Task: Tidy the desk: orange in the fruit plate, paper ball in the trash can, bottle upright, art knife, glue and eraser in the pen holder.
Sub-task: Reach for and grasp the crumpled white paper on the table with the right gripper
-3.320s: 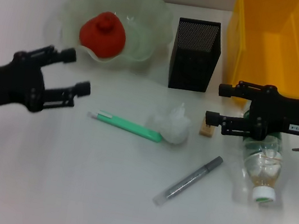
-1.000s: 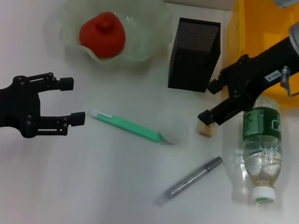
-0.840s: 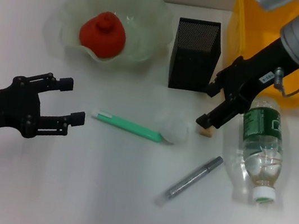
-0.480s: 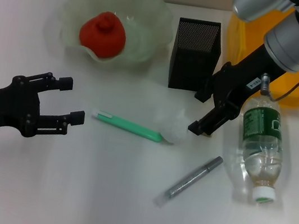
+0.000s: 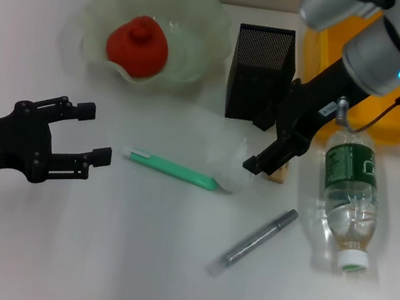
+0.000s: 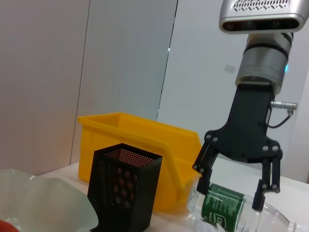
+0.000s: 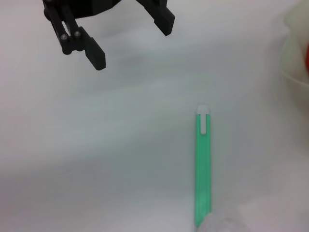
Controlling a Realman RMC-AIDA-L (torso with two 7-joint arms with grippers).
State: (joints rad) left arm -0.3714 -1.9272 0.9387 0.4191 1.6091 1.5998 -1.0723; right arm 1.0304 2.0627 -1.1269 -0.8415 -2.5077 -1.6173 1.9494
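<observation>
The orange (image 5: 138, 43) sits in the pale-green fruit plate (image 5: 101, 5). My right gripper (image 5: 260, 143) hangs open beside the black mesh pen holder (image 5: 262, 72), just right of the white paper ball (image 5: 228, 166), with the tan eraser (image 5: 280, 176) partly hidden under it. The bottle (image 5: 348, 200) lies on its side, its cap toward the front edge. On the table lie the green art knife (image 5: 174, 169) and a grey glue stick (image 5: 256, 239). At the left my left gripper (image 5: 85, 132) is open and holds nothing. My right arm covers part of the yellow trash can (image 5: 317, 62).
The left wrist view shows the right gripper (image 6: 235, 186) open above the bottle (image 6: 219, 208), with the pen holder (image 6: 123, 188) and trash can (image 6: 145, 140) behind. The right wrist view looks along the art knife (image 7: 203, 169) to the left gripper (image 7: 111, 38).
My right gripper has swung left, from above the bottle and eraser toward the paper ball. The left gripper dropped lower at first and has stayed still over the last second.
</observation>
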